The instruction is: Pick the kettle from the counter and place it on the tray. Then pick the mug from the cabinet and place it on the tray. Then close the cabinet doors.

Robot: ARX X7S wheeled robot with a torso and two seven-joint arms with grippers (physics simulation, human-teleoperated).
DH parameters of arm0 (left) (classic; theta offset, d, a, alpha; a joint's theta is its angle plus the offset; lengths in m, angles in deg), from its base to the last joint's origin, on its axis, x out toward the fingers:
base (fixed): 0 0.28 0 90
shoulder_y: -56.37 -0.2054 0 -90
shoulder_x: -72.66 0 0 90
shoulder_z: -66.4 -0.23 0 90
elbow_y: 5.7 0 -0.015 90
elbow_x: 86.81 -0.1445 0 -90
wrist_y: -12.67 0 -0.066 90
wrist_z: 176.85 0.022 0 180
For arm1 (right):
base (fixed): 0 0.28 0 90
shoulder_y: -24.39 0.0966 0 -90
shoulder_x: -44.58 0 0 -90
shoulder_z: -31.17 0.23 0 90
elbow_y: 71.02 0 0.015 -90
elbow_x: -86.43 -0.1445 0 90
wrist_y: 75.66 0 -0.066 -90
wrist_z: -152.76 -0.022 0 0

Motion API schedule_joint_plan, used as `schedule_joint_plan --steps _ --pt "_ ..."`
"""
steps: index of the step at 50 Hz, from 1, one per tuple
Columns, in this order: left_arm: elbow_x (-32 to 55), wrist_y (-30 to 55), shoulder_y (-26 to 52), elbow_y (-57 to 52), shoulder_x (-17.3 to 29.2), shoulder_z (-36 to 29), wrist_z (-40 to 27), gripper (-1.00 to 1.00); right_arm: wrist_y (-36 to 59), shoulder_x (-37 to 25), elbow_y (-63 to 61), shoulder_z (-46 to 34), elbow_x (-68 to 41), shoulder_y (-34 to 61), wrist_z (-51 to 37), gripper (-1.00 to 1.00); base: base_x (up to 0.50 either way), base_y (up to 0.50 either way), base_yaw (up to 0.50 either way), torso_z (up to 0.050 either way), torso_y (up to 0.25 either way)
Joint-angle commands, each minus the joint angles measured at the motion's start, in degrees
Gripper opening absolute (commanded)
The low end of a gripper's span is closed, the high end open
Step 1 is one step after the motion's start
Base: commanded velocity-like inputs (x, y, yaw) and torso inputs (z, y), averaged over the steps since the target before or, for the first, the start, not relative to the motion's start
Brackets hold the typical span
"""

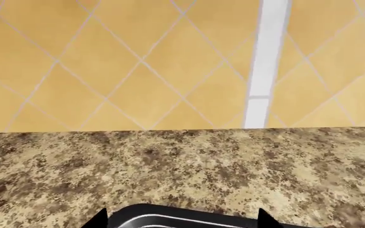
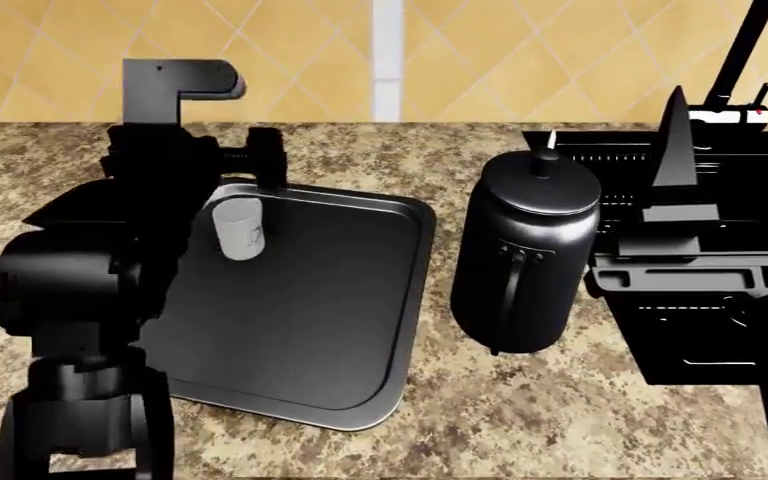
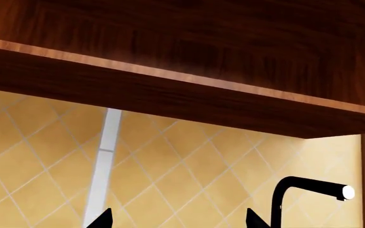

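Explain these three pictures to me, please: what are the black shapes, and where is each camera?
This is a simulated two-armed robot at a kitchen worktop. The middle picture comes from a camera on its head, looking down. The bulky black shapes are its left arm and right arm.

On the speckled beige-and-brown granite counter lies a flat dark-grey rectangular tray. A small white cylindrical mug appears to stand on it. A tall glossy dark-grey metal kettle stands on the counter beside the tray, not on it.

The other two pictures come from cameras near each gripper. The left gripper faces the yellow tiled wall. The right gripper looks up at a brown wooden cabinet and a black faucet. Both look open, with nothing held.
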State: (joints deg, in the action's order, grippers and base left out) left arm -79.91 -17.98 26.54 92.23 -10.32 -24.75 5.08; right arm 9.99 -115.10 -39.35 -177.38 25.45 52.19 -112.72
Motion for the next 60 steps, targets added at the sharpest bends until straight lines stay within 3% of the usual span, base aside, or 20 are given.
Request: schedule_joint_plan --steps 1,7,12,17,24,27,31,35,45,51,53,54,60 --pt "6.69 17.48 -0.02 -29.48 1.55 2.01 3.04 1.00 0.28 -0.26 -0.31 0.50 -0.25 -0.02 -0.09 1.00 0.00 0.00 0.00 0.000 0.000" --pt "14.22 30.58 -3.44 -48.91 2.11 3.69 4.49 1.00 0.28 -0.63 -0.53 0.60 -0.06 -0.18 0.00 1.00 0.00 0.00 0.00 0.000 0.000" --pt "53.06 30.57 -8.65 -53.96 9.16 9.35 -19.52 1.00 0.12 -1.33 -0.37 0.61 0.07 -0.34 0.44 1.00 0.00 0.00 0.00 0.000 0.000" --pt "81.08 29.12 -14.09 -57.71 13.00 12.84 -37.98 1.00 0.44 -2.24 -0.61 0.64 0.18 -0.21 0.66 1.00 0.00 0.00 0.00 0.000 0.000" --pt "92.91 25.18 -24.17 -67.73 15.93 12.16 -44.41 1.00 0.51 -2.83 -0.72 0.72 0.38 -0.22 0.68 1.00 0.00 0.00 0.00 0.000 0.000" --pt "102.86 30.50 -24.16 -67.90 12.21 13.93 -51.58 1.00 0.53 -2.86 -0.84 0.63 0.68 -0.44 0.52 1.00 0.00 0.00 0.00 0.000 0.000" --pt "110.24 30.61 -23.98 -67.91 11.38 10.15 -59.60 1.00 0.44 -2.88 -0.83 0.52 0.93 -0.67 0.49 1.00 0.00 0.00 0.00 0.000 0.000" --pt "110.86 30.63 -24.49 -67.92 10.04 6.32 -61.90 1.00 0.12 -2.84 -0.60 0.37 1.29 -1.18 0.48 1.00 0.00 0.00 0.00 0.000 0.000" --pt "101.22 30.62 -25.07 -67.92 6.59 -0.48 -56.02 1.00 0.41 -2.33 -0.82 0.28 1.50 -1.33 0.05 1.00 0.00 0.00 0.00 0.000 0.000" --pt "84.79 30.42 -26.16 -67.92 4.87 -3.12 -43.73 1.00 0.13 -2.35 -0.47 0.07 1.99 -1.95 0.12 1.00 0.00 0.00 0.00 0.000 0.000" --pt "68.58 15.52 -27.37 -67.92 13.49 -17.65 -36.09 1.00 -0.08 -2.35 -0.21 0.04 2.22 -2.25 0.24 1.00 0.00 0.00 0.00 0.000 0.000" --pt "63.65 12.85 -28.47 -67.85 14.61 -20.57 -33.94 1.00 -0.13 -2.39 -0.22 0.02 2.34 -2.37 0.22 1.00 0.00 0.00 0.00 0.000 0.000" --pt "54.93 10.49 -27.79 -63.27 12.12 -25.95 -31.49 1.00 0.09 -2.52 -0.29 0.19 2.23 -2.33 0.35 1.00 0.00 0.00 0.00 0.000 0.000"
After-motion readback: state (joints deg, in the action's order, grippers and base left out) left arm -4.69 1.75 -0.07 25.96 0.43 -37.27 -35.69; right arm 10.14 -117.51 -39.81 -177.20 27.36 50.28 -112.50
